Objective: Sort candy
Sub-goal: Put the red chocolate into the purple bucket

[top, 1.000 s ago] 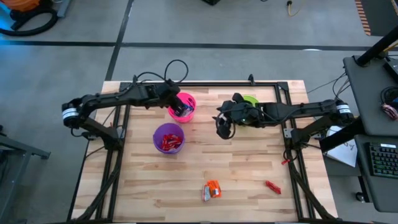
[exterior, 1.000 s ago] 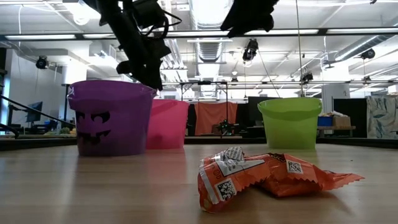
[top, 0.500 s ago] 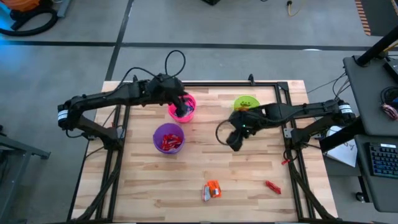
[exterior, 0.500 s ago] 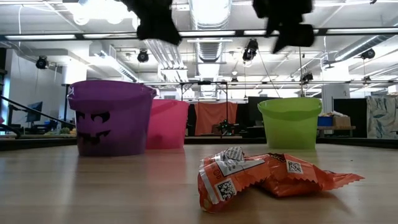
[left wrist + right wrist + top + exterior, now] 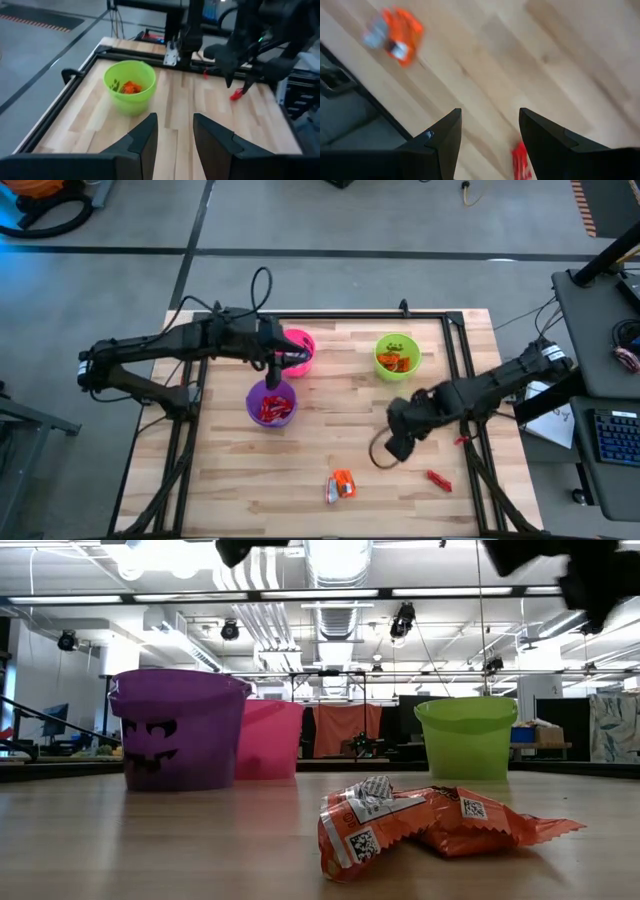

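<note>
while two sweets remain loose: right gripper [image 5: 392, 448] open above table [image 5: 330, 430].
centre over red candy [image 5: 437, 479] before closing; left gripper [image 5: 173, 139] parted, empty.

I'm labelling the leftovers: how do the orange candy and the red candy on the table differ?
The orange candy is bulkier and crumpled, with white patches; the red candy is slim and plain red. The orange one lies near the table's front middle; the red one lies farther right. Both lie loose on the wood, outside any cup.
</note>
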